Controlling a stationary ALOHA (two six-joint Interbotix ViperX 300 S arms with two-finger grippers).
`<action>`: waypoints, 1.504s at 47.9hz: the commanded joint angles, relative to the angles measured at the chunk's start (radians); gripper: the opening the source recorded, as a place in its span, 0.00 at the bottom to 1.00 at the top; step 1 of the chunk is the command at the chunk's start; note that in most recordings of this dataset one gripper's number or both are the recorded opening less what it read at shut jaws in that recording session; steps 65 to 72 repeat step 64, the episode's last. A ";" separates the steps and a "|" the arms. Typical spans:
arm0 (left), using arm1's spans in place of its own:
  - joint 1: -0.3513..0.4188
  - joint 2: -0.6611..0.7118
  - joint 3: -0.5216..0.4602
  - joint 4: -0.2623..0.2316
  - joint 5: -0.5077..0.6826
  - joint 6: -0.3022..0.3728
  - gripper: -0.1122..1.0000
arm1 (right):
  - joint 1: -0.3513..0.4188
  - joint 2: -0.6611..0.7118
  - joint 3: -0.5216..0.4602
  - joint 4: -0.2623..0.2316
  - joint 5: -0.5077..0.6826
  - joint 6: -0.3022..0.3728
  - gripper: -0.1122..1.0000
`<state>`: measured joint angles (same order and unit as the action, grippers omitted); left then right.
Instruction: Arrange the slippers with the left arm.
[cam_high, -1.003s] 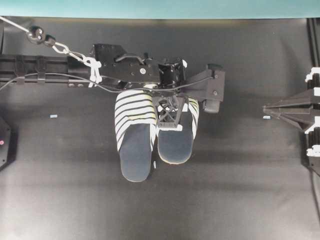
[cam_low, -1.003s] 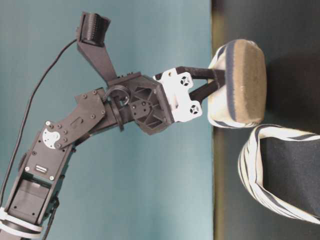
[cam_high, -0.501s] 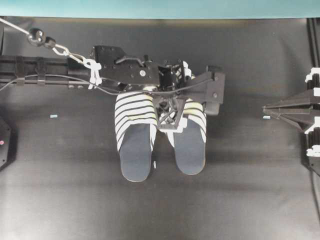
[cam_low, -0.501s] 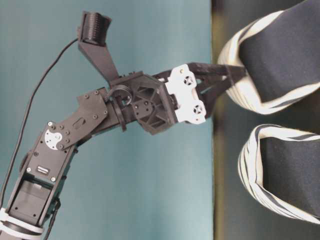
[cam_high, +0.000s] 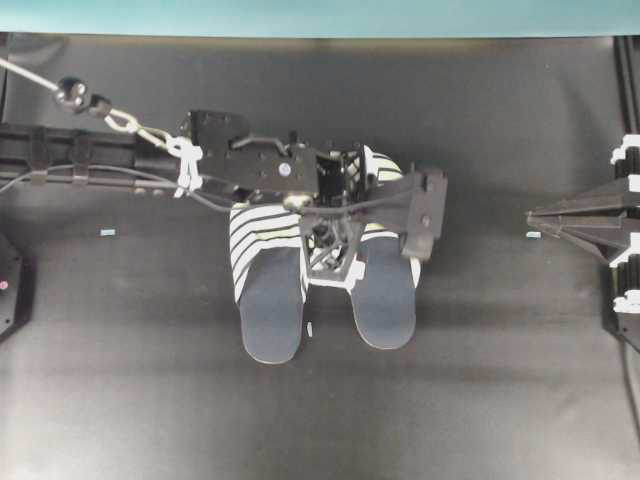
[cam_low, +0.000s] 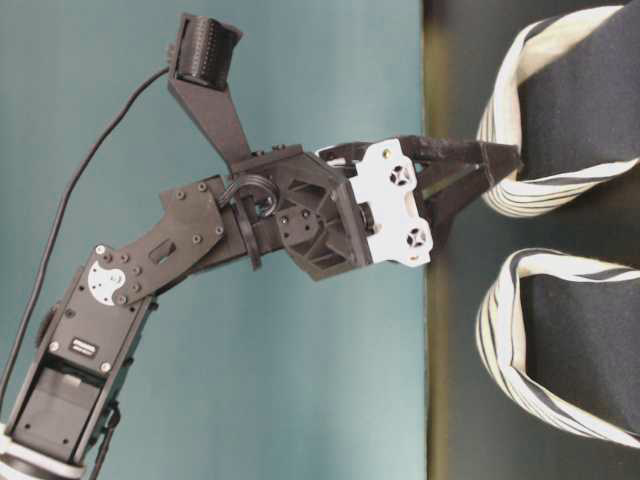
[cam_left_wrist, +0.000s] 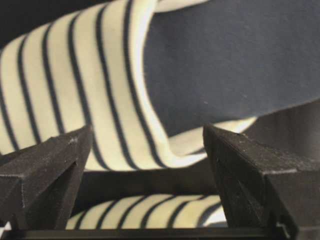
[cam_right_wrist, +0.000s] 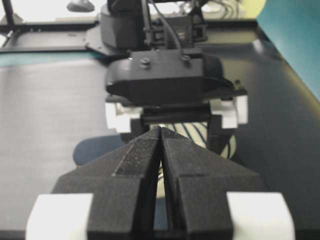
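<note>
I am reaching in along the black table (cam_high: 120, 400), and the slippers are lying side by side near its middle, toes toward the far edge, heels toward the near one. The left slipper (cam_high: 268, 300) is sitting just left of my left gripper (cam_high: 335, 262); the right slipper (cam_high: 385, 300) is lying just right of it. My jaws are standing wide apart, holding nothing, low over the striped toe covers; whether a finger is touching fabric I cannot quite tell. My right gripper (cam_high: 535, 213) is resting pressed together, well off to the right.
</note>
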<state>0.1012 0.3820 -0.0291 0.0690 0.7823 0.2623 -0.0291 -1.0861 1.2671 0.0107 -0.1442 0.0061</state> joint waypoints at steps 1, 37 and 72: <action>-0.025 -0.066 0.003 0.002 0.002 0.023 0.87 | -0.003 0.005 -0.006 0.002 -0.008 0.003 0.10; -0.098 -0.557 0.580 -0.002 -0.548 -0.006 0.87 | -0.003 0.000 -0.005 0.002 -0.011 -0.002 0.10; -0.106 -0.746 0.818 -0.003 -0.664 -0.087 0.87 | -0.003 -0.003 -0.005 0.002 -0.011 0.003 0.10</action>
